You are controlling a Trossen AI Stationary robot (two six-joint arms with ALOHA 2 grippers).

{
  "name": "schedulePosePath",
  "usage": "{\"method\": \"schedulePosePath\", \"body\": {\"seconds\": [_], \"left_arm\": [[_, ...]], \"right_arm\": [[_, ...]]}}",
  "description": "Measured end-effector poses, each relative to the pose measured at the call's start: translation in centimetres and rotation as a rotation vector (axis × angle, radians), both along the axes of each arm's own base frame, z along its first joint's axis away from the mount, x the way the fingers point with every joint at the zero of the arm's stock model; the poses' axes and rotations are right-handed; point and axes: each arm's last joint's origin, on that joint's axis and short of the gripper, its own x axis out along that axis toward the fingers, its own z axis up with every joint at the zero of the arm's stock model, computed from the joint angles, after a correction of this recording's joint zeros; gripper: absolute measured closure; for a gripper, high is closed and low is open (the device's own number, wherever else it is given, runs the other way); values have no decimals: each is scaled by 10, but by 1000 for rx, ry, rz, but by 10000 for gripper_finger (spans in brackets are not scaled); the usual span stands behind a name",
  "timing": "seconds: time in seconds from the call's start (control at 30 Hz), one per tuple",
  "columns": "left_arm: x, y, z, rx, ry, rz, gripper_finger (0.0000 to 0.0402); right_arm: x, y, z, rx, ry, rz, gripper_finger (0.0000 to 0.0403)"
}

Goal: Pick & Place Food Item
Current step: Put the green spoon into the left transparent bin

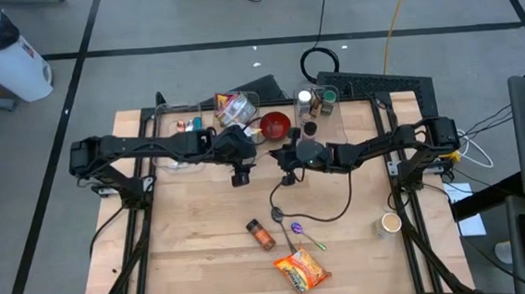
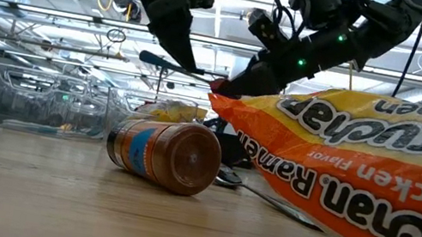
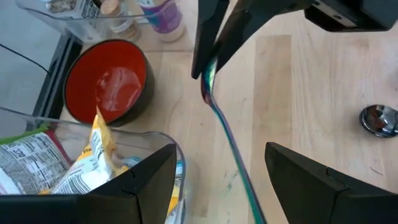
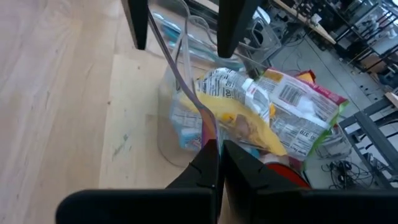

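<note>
Snack packets [image 3: 37,165] in clear bin [image 3: 158,140]

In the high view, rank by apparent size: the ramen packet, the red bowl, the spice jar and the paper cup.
1. ramen packet, clearly largest.
2. red bowl.
3. spice jar and paper cup: too close to rank; the jar lies on its side, while the cup shows only its round top.

a: the ramen packet [image 2: 375,178] runs off the low view's right edge, letters upside down.
b: and the clear bin [image 3: 146,149]?
a: cut off in the left wrist view. print on the snack bags [image 4: 273,112] inside is too blurred to read.
</note>
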Motion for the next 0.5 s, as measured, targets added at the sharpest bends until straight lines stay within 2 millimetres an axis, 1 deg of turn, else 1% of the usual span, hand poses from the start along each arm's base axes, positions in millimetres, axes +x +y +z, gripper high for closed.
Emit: {"method": "schedulePosePath", "body": {"seconds": [0.37, 0.5], "left_arm": [[-1, 4, 0, 0, 7, 18, 152], [-1, 5, 0, 29, 11, 43, 172]], "right_arm": [[1, 0, 4, -1, -43, 2, 403], [1, 0, 4, 3, -46, -1, 403]]}}
